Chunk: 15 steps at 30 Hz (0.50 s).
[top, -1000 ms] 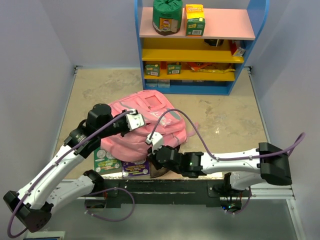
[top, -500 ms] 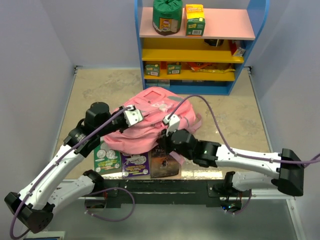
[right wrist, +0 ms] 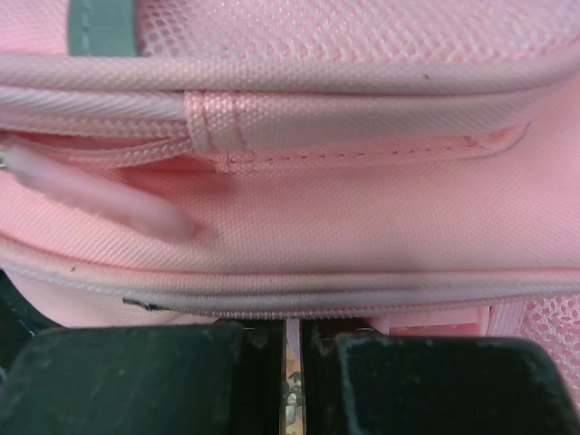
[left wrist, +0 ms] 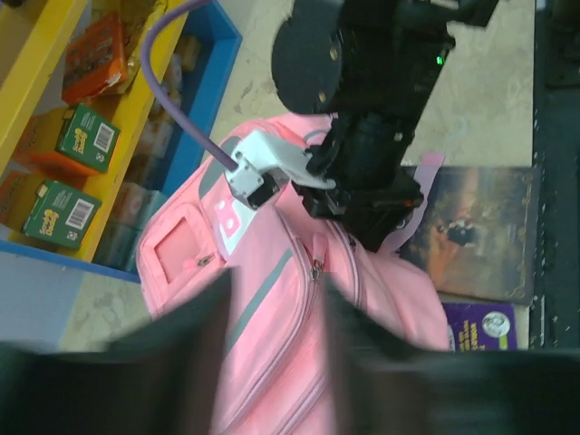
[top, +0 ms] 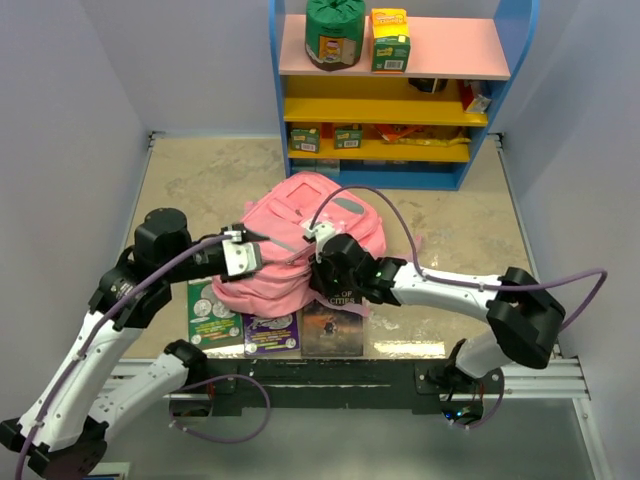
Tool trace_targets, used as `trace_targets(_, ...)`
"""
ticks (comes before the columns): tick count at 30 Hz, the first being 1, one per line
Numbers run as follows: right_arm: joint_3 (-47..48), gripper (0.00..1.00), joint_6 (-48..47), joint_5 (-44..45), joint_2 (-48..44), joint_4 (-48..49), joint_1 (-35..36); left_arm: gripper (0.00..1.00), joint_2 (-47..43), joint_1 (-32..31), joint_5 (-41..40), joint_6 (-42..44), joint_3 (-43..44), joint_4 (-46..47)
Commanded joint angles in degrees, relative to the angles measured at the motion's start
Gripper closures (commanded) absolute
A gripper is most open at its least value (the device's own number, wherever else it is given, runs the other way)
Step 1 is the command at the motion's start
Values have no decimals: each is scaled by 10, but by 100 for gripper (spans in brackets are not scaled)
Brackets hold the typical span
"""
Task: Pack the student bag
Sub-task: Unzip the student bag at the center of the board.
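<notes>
Above the books (top: 335, 330), my right gripper (right wrist: 294, 335) clamps the near edge of the student bag (top: 300, 215) while my left gripper (left wrist: 275, 299) hangs slightly parted beside it.

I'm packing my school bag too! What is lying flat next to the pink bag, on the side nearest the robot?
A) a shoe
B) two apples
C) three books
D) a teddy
C: a green book, a purple book and a dark brown book lie in a row at the student bag's near edge.
</notes>
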Motion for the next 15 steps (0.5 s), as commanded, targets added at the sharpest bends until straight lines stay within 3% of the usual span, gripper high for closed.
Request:
trace_targets(1,-7,100,-4,46,-75,75,-38,23,23,3,-19,85,-22,-76)
trace_targets(2,-15,100,0,43,-86,74,-38,16,33,3,-35,132,-31,-102)
trace_targets(5,-42,100,14,39,-125,69,-38,11,56,7,-76,225,-84,-113)
trace_targets(7,-56,100,20,39,-144,64,-38,9,56,17,-80,242,-109,-84)
trace_targets(15,-85,100,19,36,-176,42,-38,8,164,77,-23,327,-6,-130)
